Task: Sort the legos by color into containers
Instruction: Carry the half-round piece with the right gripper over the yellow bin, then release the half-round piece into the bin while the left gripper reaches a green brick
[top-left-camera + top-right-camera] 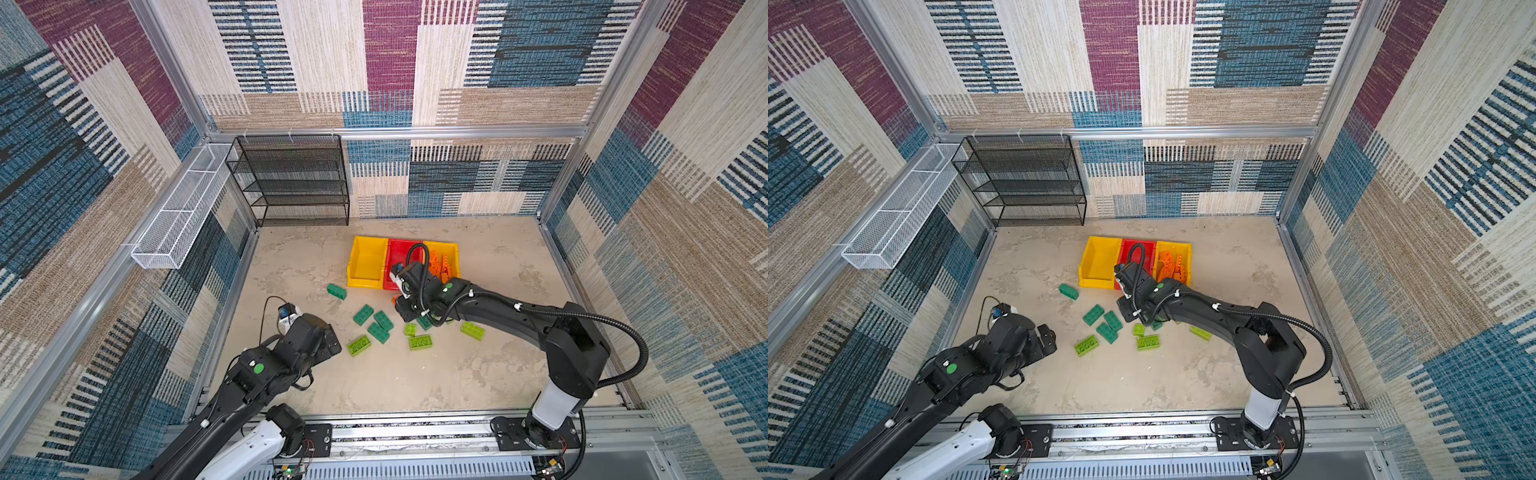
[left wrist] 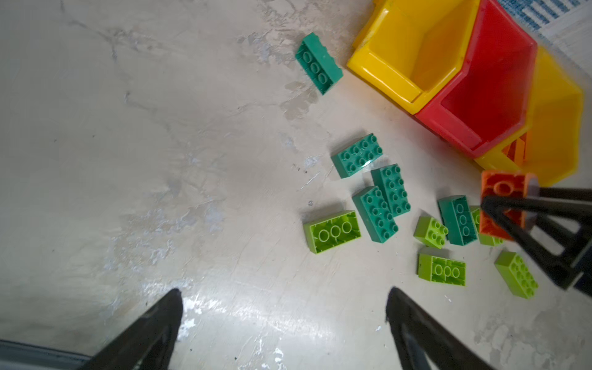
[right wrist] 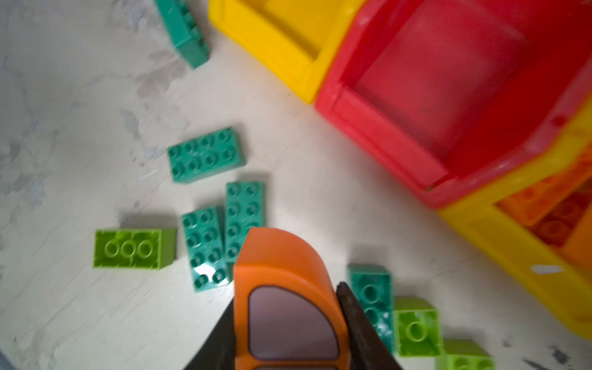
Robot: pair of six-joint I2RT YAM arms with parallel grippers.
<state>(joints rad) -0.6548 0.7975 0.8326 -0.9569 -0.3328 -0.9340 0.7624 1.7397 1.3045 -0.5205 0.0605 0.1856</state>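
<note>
Just short of the red bin's (image 3: 384, 128) near wall, the orange curved piece (image 3: 282, 288) is clamped in the right gripper (image 2: 508, 193), a finger on each side. It looks light, rigid and glossy — likely to slip on its rounded back, so the flat sides are the better hold. Orange bricks (image 1: 440, 264) fill the yellow bin (image 3: 480, 240) touching the red bin. Teal bricks (image 1: 363, 314) and lime bricks (image 1: 420, 342) lie loose before the red bin on the mottled beige table (image 1: 415, 382). Farther off is the left gripper (image 2: 284, 292) — jaws apart, empty. Patterned fabric walls (image 1: 457, 62) enclose everything.
</note>
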